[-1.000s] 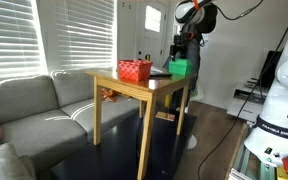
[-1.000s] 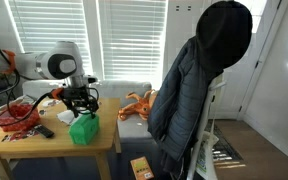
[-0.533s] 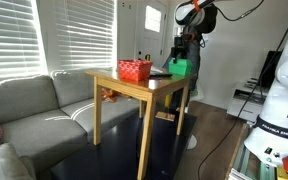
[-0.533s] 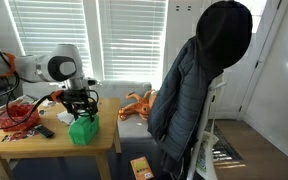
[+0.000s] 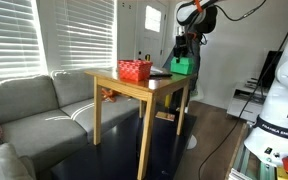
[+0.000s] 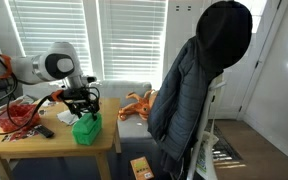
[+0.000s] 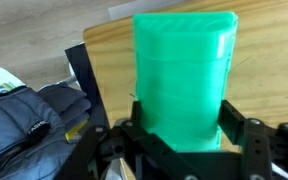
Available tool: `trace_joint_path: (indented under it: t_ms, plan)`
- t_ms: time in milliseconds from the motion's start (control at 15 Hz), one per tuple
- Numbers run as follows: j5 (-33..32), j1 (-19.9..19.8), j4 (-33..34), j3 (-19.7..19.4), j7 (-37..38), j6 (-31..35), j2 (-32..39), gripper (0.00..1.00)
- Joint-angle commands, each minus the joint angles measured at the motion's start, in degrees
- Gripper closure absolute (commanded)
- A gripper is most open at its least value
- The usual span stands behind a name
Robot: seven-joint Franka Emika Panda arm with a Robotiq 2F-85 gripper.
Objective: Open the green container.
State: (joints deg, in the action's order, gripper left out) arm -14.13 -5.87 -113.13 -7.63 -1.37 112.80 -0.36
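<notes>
The green container (image 7: 184, 70) stands near the edge of the wooden table (image 7: 264, 60), and in the wrist view it fills the space between my jaws. My gripper (image 7: 184, 125) is closed on its upper sides, one finger on each side. In both exterior views the gripper (image 6: 81, 103) (image 5: 184, 48) comes down from above onto the green container (image 6: 86, 129) (image 5: 182, 65) at the table corner. The container looks slightly tilted. Whether its lid is open is not visible.
A red mesh basket (image 6: 17, 114) (image 5: 135, 70) sits further along the table, with a black remote (image 6: 46, 131) beside it. A dark jacket hangs on a coat stand (image 6: 189, 90) next to the table. A grey sofa (image 5: 34, 110) stands behind.
The green container has shifted a little with the gripper at the table corner. The basket has not moved.
</notes>
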Motion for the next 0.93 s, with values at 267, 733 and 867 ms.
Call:
trace_joint_path:
  t_ms: [267, 733, 867]
  plan:
    - [-21.46, 1.39, -2.73, 3.12, 5.40, 0.86, -2.79, 0.50]
    - [-40.61, 4.36, -4.65, 6.63, 17.06, 3.37, -2.22, 0.50]
    - [-44.41, 4.97, -5.34, 7.19, 19.78, 3.02, -2.03, 0.50]
